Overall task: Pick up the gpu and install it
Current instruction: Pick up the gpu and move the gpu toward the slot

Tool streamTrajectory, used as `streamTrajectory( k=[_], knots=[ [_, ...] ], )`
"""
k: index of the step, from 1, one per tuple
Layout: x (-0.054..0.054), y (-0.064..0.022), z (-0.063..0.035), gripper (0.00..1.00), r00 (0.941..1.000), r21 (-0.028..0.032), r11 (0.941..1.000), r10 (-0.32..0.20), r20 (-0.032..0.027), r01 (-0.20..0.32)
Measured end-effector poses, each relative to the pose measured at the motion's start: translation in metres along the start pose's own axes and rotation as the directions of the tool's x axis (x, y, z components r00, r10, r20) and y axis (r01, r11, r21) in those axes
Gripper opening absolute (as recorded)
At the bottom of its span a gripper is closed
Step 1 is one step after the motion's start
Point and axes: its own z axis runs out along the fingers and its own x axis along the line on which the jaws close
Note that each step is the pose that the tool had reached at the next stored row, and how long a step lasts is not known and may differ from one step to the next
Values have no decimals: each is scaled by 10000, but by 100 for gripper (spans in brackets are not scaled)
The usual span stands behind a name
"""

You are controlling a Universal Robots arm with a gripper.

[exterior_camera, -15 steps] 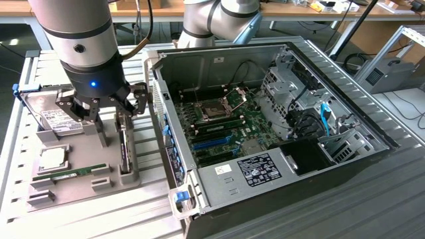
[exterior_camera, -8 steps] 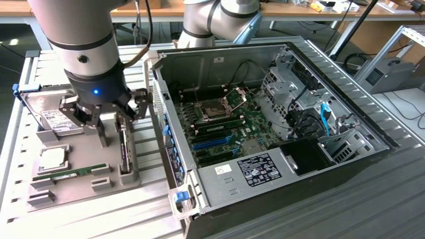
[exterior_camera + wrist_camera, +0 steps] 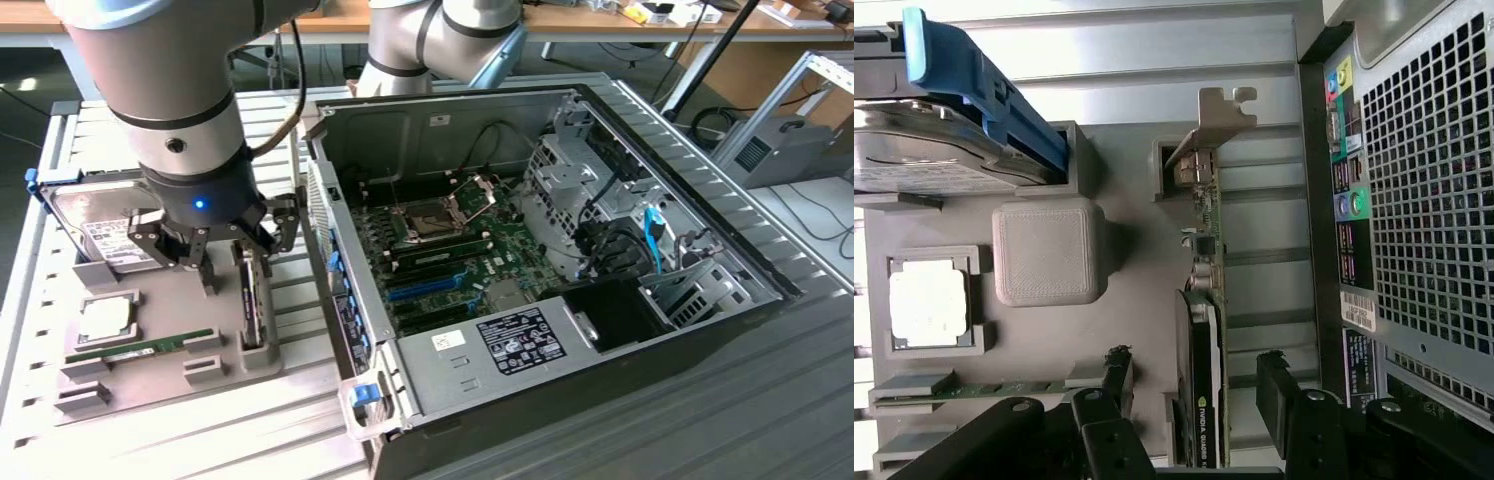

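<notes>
The tray point(image 3: 160, 335) lies at the exterior view's left of the case point(image 3: 387, 130). The gpu point(image 3: 248, 300) stands on edge in it, between the fingers of the claw point(image 3: 227, 268); hard drive point(image 3: 100, 225) behind.

1. Exterior view: the light is bright and even, coming from overhead. The arm point(image 3: 147, 60) carries a soft highlight at 11 o'clock.
2. The computer case point(image 3: 387, 130) darkens inside toward 4 o'clock.
3. Wrist view: the processor point(image 3: 929, 305) burns out to flat white, the slatted table point(image 3: 1154, 60) glares pale, and shadows on the tray point(image 3: 1134, 300) are soft.
</notes>
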Motion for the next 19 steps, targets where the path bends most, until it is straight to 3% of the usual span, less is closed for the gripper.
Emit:
streamTrajectory(
  k=[3, 14, 19],
  knots=[
    [2, -3, 65, 62, 10000, 0, 10000, 1, 1, -1],
    [-18, -6, 79, 62, 10000, 3, 10000, 66, 3, -66],
    [-17, -18, 164, 62, 10000, 4, 10000, 65, 2, -65]
  ],
)
